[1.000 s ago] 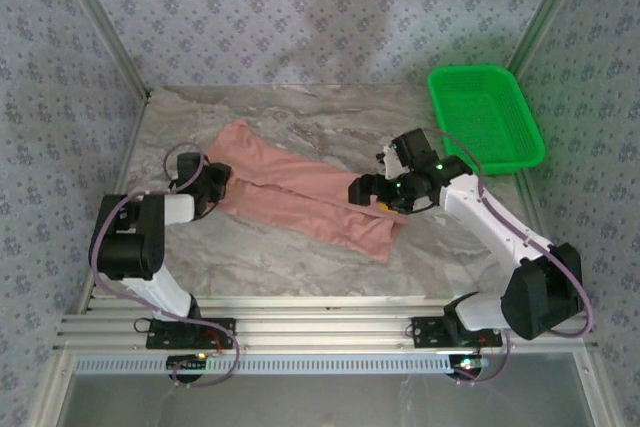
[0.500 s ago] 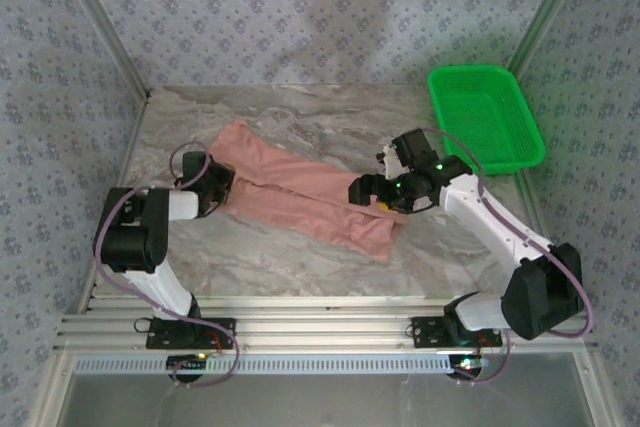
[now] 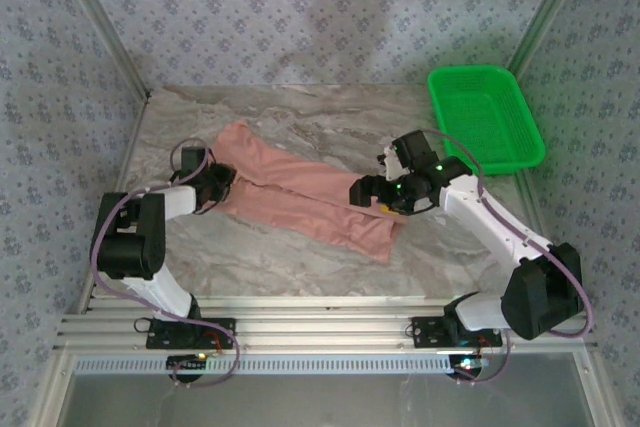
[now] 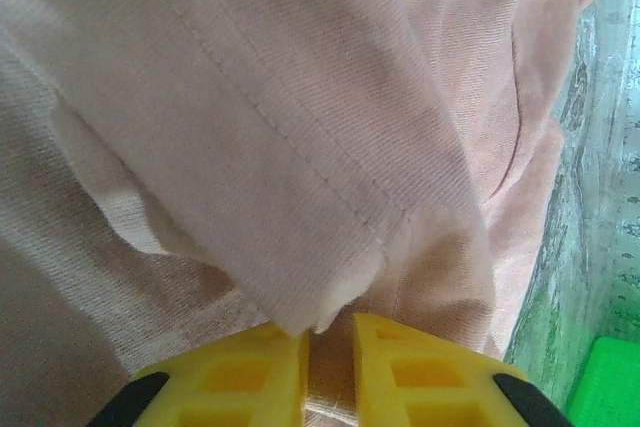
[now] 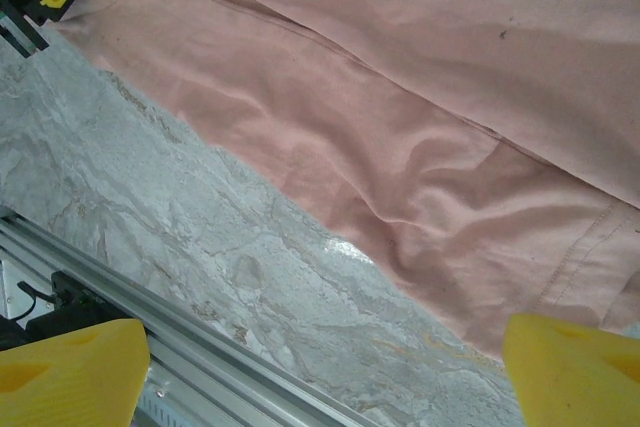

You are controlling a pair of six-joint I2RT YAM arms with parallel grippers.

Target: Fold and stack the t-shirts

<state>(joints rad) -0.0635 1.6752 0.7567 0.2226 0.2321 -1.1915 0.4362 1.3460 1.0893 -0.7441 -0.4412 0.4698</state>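
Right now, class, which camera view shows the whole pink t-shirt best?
Top external: the t-shirt shows almost whole, a long band across the table. The left wrist view gives a close-up of hem and seams; the right wrist view, one rumpled edge on the table.

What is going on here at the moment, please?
Two robot arms are folding a salmon-pink t-shirt, which lies as a long folded strip on the marble table. The left gripper is slightly open by the hem at the shirt's left end; the right gripper hovers wide open over the other end. The green basket sits at the far right corner.
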